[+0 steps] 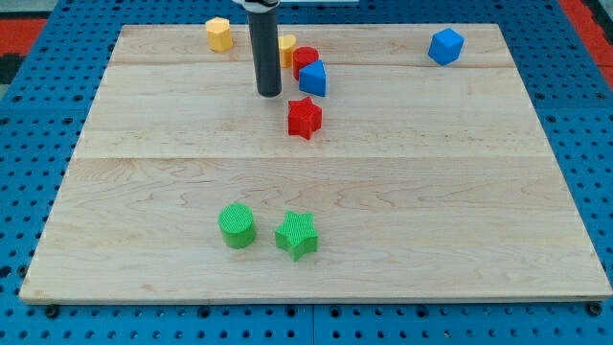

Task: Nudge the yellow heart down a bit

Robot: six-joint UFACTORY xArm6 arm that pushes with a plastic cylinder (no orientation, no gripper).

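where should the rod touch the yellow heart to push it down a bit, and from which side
Judging by the layout, press on the top edge of the yellow heart, coming from the view's top. It sits partly hidden behind the rod, with the red cylinder and blue block close on its right. My tip is now below and left of it, so it would need to go around first.

Arm end: a straight, smooth cylindrical rod, dark grey to black, of even width along its visible length. A faint lighter sheen runs down one side. My tip (269, 94) ends in a flat, blunt face. Above the tip, the rod enters a wider light collar, cut off by the view's top.
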